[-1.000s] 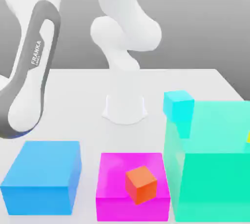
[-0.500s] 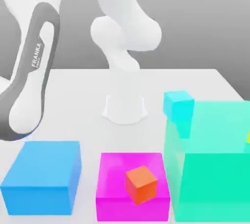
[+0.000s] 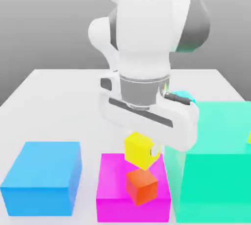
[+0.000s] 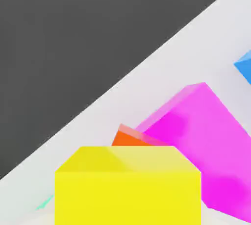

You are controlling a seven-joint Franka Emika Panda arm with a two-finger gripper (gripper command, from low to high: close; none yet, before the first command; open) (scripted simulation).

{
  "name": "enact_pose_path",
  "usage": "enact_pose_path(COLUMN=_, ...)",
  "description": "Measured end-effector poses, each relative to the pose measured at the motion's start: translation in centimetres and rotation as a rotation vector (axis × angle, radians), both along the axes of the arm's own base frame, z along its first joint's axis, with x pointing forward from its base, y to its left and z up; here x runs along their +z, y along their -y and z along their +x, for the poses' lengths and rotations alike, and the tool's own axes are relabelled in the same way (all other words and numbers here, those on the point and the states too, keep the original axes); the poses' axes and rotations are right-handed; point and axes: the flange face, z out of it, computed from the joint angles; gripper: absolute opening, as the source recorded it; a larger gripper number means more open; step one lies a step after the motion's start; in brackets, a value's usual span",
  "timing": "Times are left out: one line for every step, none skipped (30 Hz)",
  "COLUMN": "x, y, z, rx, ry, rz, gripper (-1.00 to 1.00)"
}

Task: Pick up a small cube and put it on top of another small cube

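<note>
- Exterior view: we're up over the magenta block (image 3: 110, 177), jaws (image 3: 142, 151) clamped on the yellow cube (image 3: 138, 149), and it looks light, stiff, perhaps slick; flat opposite sides are our hold!
- Just below sits the orange cube (image 3: 141, 186), turned askew on the magenta; the green block (image 3: 215, 180) rises close by, one to clear.
- Hand view: yellow looms squarely, partly hiding orange, so we'd judge alignment carefully; blue block (image 4: 245, 67) lies well apart.

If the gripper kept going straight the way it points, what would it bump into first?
Probably the orange cube, met by the yellow cube it holds; depth is hard to judge.
</note>
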Motion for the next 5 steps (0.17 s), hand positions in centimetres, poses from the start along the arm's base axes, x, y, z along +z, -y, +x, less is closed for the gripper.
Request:
enact_pose_path(x=-1.4, y=0.2, z=-0.1, rx=-0.005, ry=0.0, rz=-0.001, gripper=-1.0)
enact_pose_path(x=-2.6, y=0.1, z=-0.2, rx=-0.002, ry=0.0, rz=-0.001, gripper=1.0)
enact_pose_path(x=-2.6, y=0.0, z=-0.2, rx=-0.001, ry=0.0, rz=-0.001, gripper=1.0)
enact_pose_path(x=-2.6, y=0.1, z=-0.2, rx=-0.001, ry=0.0, rz=-0.001, gripper=1.0)
enact_pose_path(x=-2.6, y=0.1, z=-0.2, rx=-0.001, ry=0.0, rz=-0.001, gripper=1.0)
